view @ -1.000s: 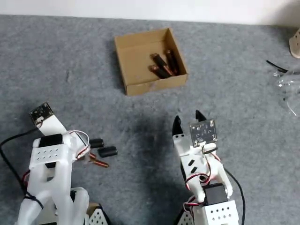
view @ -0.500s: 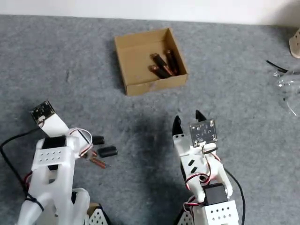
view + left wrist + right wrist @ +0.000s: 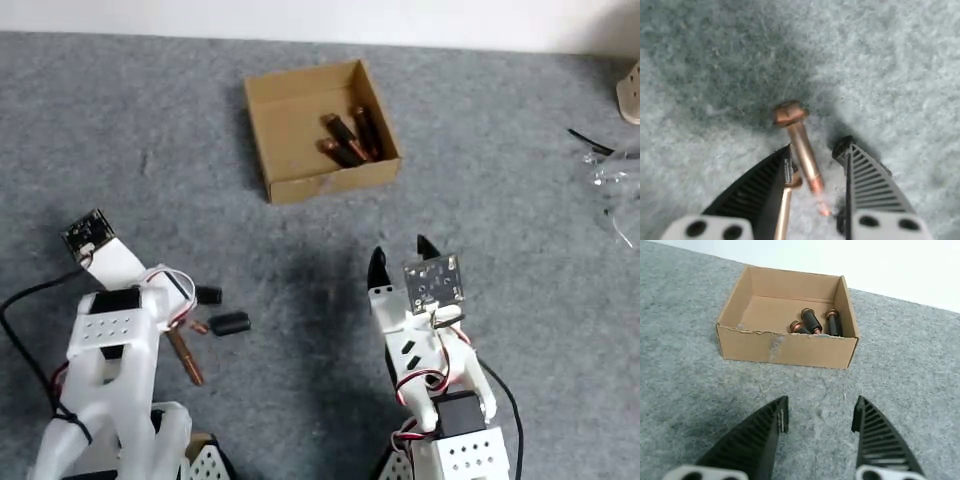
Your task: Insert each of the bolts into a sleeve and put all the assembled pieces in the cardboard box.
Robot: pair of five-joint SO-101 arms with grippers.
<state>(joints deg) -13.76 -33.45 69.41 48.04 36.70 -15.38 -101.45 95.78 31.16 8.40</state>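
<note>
A grey, felt-like cloth covers the desk (image 3: 500, 200), with a white wall behind it. The copper-coloured metal bolt with the flanged hex head (image 3: 797, 140) lies on the cloth at the near left. Its shank runs between the spread jaws of the left pincer (image 3: 816, 146), which stands open and clamps nothing. A second copper shaft shows just beside one jaw. In the high view the bolt (image 3: 185, 355) lies close to two short black cylindrical sleeves (image 3: 208, 295) (image 3: 230, 323). The shallow brown cardboard box (image 3: 330, 182) sits well apart at the far side and holds several assembled pieces (image 3: 350, 138). The right pincer (image 3: 821, 402) hangs open and empty, facing the box.

The bolt looks small, light, rigid and smooth, so it is likely to roll or swivel in a loose hold. Gripping across the plain shank near the head seems best, which leaves the threaded end free for a sleeve.
</note>
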